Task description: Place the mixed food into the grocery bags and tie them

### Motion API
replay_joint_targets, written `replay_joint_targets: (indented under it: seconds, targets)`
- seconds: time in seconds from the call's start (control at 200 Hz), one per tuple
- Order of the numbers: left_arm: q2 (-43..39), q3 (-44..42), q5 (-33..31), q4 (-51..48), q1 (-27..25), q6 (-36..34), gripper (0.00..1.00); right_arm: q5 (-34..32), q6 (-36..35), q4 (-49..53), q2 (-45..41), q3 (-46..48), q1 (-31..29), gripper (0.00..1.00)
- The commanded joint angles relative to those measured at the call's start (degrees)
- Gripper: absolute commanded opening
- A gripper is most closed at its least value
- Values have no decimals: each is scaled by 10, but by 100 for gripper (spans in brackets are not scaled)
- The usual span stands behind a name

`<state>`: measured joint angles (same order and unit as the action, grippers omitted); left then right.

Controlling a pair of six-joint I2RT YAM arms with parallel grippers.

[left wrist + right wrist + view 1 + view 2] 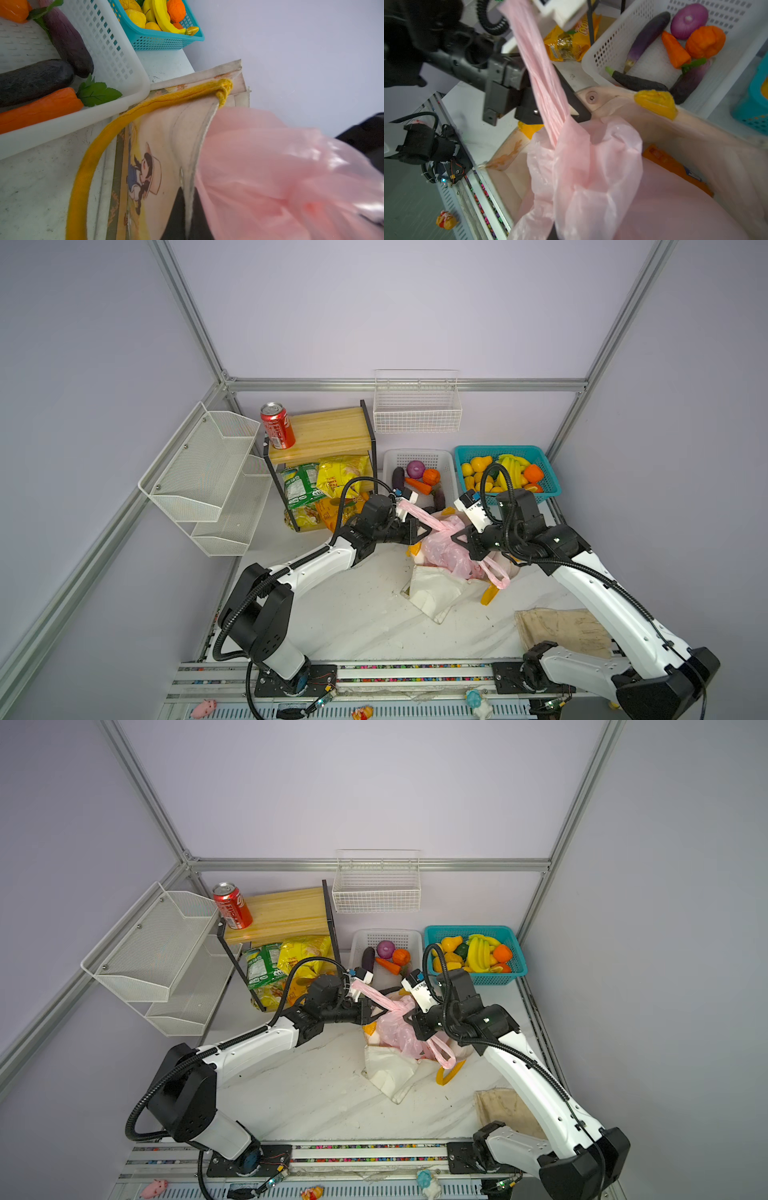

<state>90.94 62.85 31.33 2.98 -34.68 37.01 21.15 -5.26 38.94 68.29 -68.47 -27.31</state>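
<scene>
**Operator:** Jaw status, both arms?

**Technician:** On the left gripper the jaws are together, clamped on the rim of the tote. On the right gripper the jaws are together on the bag's body, with pink film bunched around the fingers.

**Operator:** Bag location?

**Technician:** Just right of table centre. The pink bag sits in the mouth of the tote.

**Operator:** Food not yet bagged?

**Technician:** The red can stands upright on the wooden shelf at 10 o'clock. The purple onion is in the white basket at 12 o'clock.

**Operator:** Readable markings?

**Technician:** The red can carries white lettering, which is illegible. The green packet and yellow packet under the shelf carry print too small to read. The tote shows a cartoon girl in a hat, with no legible text.

**Operator:** Edges and clearance?

**Technician:** The tote's rim lies just beside the white basket's corner. The blue basket at 1 o'clock stands near the table's right edge. There is bare tabletop from 6 to 8 o'clock, between the arm bases. A brown cloth lies at 4 o'clock, partly under the right arm.
</scene>
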Motion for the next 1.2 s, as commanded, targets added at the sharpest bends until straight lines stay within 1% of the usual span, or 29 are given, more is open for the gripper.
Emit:
replay_joint_targets:
  seconds: [0.0,0.125,0.165,0.21,0.235,0.29,0.35,0.49,0.545,0.62,0.725,0.835,0.87,0.975,1.015,1.045,1.1,1.195]
  targets:
    - [-40,-25,6,65,15,11,0,-103,79,-56,6,24,6,0]
    - [-50,-41,3,77,27,19,0,-179,95,-84,6,67,6,0]
    - [-51,-44,4,80,31,21,0,-208,102,-84,11,76,6,5]
    - [-52,-47,5,84,35,23,0,-224,110,-86,13,79,6,10]
    - [-51,-49,6,86,36,25,0,-221,111,-94,13,85,6,11]
    - [-52,-52,8,90,37,25,0,-224,120,-111,17,96,6,19]
    - [-51,-54,12,95,37,27,0,-215,125,-123,35,99,5,22]
    - [-50,-54,25,103,37,34,0,-192,135,-147,106,97,6,23]
    - [-51,-53,30,104,37,41,0,-196,135,-145,136,86,6,23]
    - [-57,-53,39,112,37,53,0,-180,137,-152,155,78,5,23]
    - [-65,-58,44,126,37,67,0,-149,141,-172,164,87,0,28]
    - [-66,-65,39,126,37,67,0,-155,142,-168,145,93,0,37]
    - [-67,-69,38,125,37,66,0,-155,143,-172,132,96,0,43]
    - [-69,-75,28,114,36,58,0,-150,155,-166,80,92,0,57]
    - [-69,-75,22,109,37,54,0,-155,158,-155,68,85,0,64]
    - [-69,-76,18,105,36,50,0,-155,158,-145,60,77,-1,71]
    - [-69,-76,13,100,37,47,0,-158,159,-128,41,67,0,79]
    - [-67,-77,10,98,37,46,0,-180,169,-104,2,56,0,84]
